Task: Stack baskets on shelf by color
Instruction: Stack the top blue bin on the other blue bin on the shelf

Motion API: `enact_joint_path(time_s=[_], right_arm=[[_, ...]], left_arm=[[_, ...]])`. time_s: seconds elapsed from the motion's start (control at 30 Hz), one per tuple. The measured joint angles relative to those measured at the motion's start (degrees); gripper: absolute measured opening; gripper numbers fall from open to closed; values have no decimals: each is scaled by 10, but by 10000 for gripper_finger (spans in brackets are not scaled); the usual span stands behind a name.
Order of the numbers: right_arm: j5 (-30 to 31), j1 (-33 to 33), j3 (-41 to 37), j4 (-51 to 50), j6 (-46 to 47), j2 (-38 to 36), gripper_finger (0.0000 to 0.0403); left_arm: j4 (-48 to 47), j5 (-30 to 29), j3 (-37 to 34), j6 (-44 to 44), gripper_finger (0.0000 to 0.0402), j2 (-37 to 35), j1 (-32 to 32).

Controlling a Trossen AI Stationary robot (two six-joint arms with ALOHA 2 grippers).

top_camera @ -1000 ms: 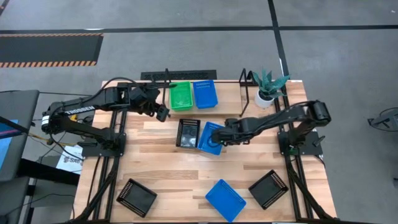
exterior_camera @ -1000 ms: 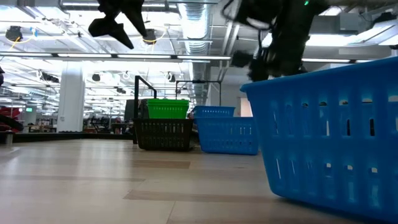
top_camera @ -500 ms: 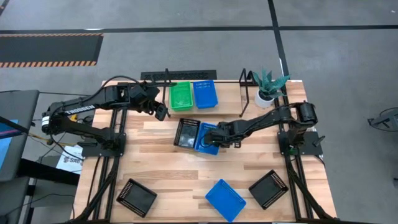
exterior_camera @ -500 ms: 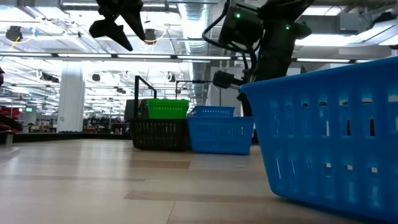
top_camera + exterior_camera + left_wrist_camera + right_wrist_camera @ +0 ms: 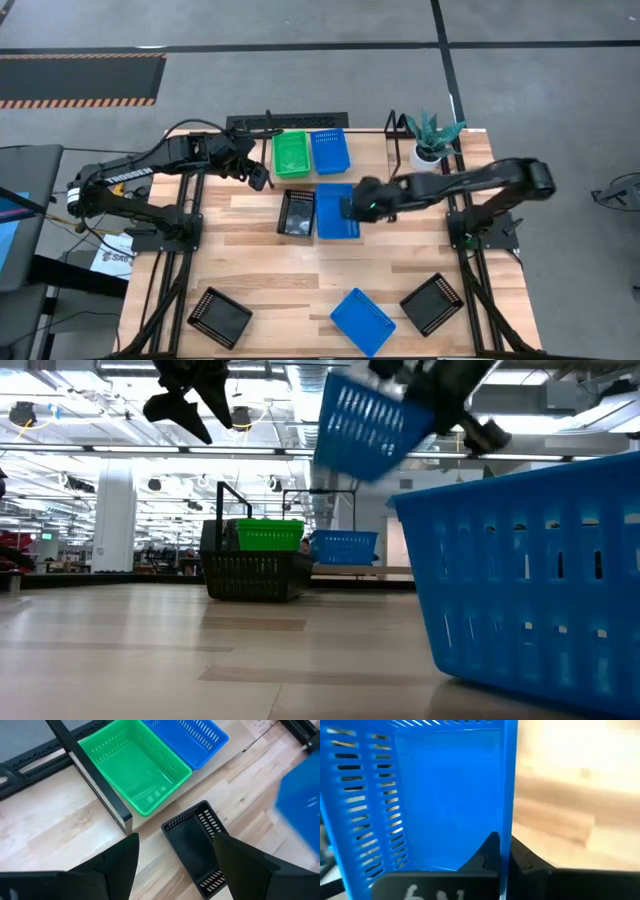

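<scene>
Mid-bench: right gripper (image 5: 362, 203) clamped on perforated blue basket (image 5: 336, 211), raised beside black mesh basket (image 5: 298, 212); left gripper (image 5: 258, 178) apart.

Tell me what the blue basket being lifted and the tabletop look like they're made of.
The blue basket in the right pincer looks like glossy moulded plastic, judging by its even slotted walls. The tabletop looks like wood, probably sealed butcher block: pale jointed planks with visible grain.

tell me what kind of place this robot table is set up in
Probably a large industrial lab or workshop hall: the low view shows exposed ceiling ducts and strip lights over an open floor, and the high view shows hazard-striped floor marking beside the wooden table.
</scene>
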Motion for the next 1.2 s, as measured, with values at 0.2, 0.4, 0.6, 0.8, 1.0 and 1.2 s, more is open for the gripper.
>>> enact_joint_path(time_s=[0.2, 0.4, 0.6, 0.8, 1.0, 1.2], right_arm=[[30, -135, 36, 3, -191, -63, 7], [-54, -308, 64, 5, -351, -23, 17], [-104, -381, 84, 18, -451, 69, 10], [-136, -387, 135, 32, -488, 150, 25], [-137, -378, 173, 17, -490, 193, 14], [-121, -377, 180, 13, -489, 197, 27]], left_arm=[[-2, -1, 0, -35, 244, 0, 0], [2, -9, 0, -68, 244, 0, 0], [2, -18, 0, -94, 244, 0, 0], [0, -20, 0, -117, 244, 0, 0], [0, -20, 0, -123, 244, 0, 0], [0, -19, 0, -127, 244, 0, 0]])
